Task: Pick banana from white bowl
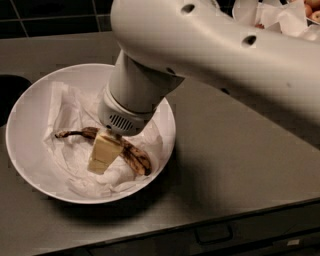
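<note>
The banana (pixel 134 156) is slim, curved and blotched dark brown, with a thin dark stem pointing left. It lies on crumpled white paper inside the large white bowl (pixel 30 165). My gripper (pixel 107 151) reaches down from the thick white arm into the bowl. Its cream-coloured end is right at the banana's middle and covers part of it. The banana's far side is hidden behind it. The banana rests on the paper.
The bowl stands on a grey counter (pixel 235 150), near its front edge. A dark sink recess (pixel 7 95) lies to the left. A smaller white bowl with paper and reddish bits (pixel 292 15) stands at the back right. The arm (pixel 215 50) spans the upper right.
</note>
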`<state>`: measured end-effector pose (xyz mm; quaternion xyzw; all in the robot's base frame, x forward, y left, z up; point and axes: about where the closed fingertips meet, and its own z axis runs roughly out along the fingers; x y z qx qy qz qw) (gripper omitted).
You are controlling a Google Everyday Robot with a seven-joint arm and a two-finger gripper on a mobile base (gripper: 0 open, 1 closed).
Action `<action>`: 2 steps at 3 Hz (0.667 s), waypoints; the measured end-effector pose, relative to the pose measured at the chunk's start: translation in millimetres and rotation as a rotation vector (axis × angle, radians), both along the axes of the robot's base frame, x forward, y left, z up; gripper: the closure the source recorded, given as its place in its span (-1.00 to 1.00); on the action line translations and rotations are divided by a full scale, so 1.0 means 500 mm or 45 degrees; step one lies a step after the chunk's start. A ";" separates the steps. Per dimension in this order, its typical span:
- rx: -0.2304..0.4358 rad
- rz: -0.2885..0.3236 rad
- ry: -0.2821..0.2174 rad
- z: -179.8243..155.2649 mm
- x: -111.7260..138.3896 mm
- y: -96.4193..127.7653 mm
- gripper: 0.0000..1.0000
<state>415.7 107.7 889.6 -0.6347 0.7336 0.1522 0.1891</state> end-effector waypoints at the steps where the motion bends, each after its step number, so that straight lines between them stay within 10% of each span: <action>1: -0.018 -0.010 0.011 -0.014 0.004 -0.004 -0.42; 2: -0.079 -0.022 0.028 -0.030 0.009 -0.005 -0.40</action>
